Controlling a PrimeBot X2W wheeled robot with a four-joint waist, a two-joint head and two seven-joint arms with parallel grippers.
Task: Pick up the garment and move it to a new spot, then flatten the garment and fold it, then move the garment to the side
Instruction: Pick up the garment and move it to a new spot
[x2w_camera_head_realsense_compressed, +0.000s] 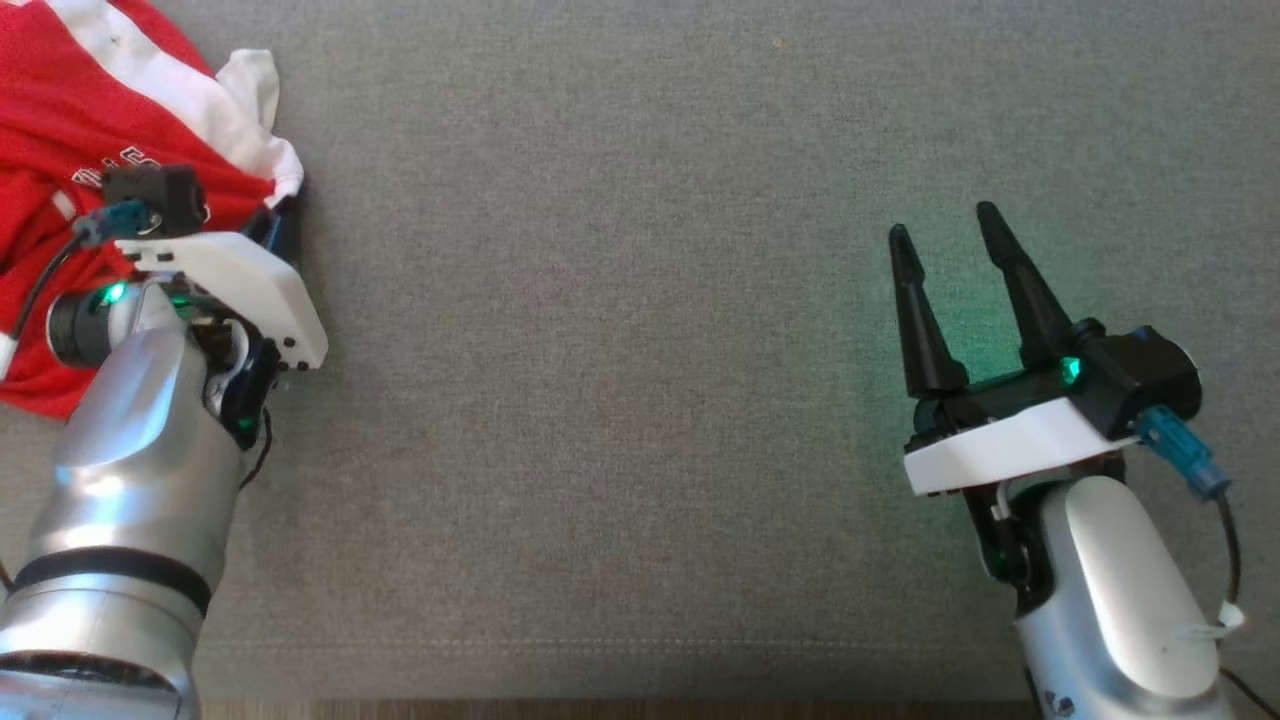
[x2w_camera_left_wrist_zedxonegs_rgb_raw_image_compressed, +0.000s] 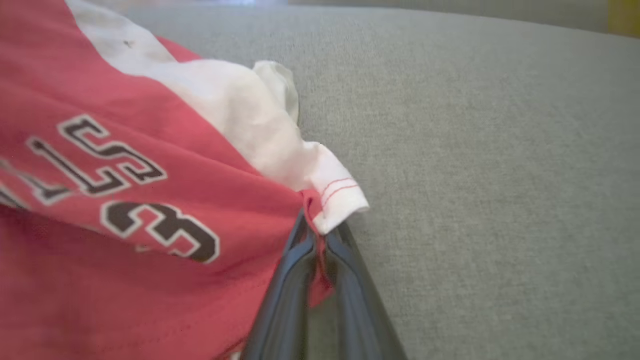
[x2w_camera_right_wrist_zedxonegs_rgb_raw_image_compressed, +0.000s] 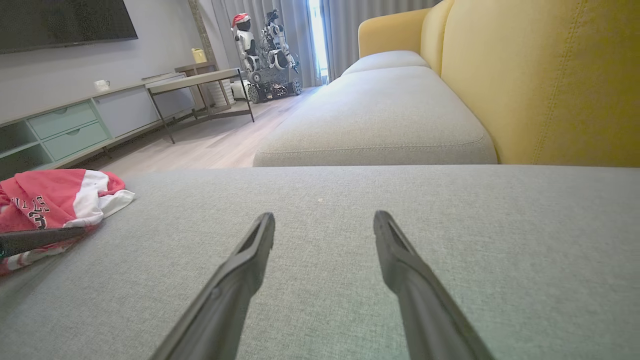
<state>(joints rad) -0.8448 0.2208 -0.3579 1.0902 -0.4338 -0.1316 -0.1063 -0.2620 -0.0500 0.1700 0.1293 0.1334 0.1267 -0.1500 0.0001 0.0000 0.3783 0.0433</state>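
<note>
Pinched shut, the left fingers (x2w_camera_left_wrist_zedxonegs_rgb_raw_image_compressed: 287, 295) clamp a red edge of the shirt (x2w_camera_left_wrist_zedxonegs_rgb_raw_image_compressed: 125, 225) just beside its white hem corner (x2w_camera_left_wrist_zedxonegs_rgb_raw_image_compressed: 340, 192), with cloth caught between the tips. In the head view the left fingers (x2w_camera_head_realsense_compressed: 278, 225) are mostly hidden under the white wrist plate, with the tips at the shirt's right edge. Right fingers (x2w_camera_head_realsense_compressed: 925, 320) are spread wide and hold nothing. They sit over bare grey cushion (x2w_camera_head_realsense_compressed: 620, 400), well apart from the shirt, pointing up the view and tilted a little left.

Shirt (x2w_camera_head_realsense_compressed: 100, 100) is red with white panels and dark, white-outlined lettering. It lies crumpled in a heap at the far left of the cushion, cut off by the top and left frame edges. It is too bunched to tell the long axis for sure, but the visible part runs roughly up-down along the left edge. The white hem corner points toward the cushion's middle, to the robot's right.

In the right wrist view the shirt (x2w_camera_right_wrist_zedxonegs_rgb_raw_image_compressed: 55, 197) lies low at the left, with a yellow sofa back (x2w_camera_right_wrist_zedxonegs_rgb_raw_image_compressed: 550, 75) at the right.
</note>
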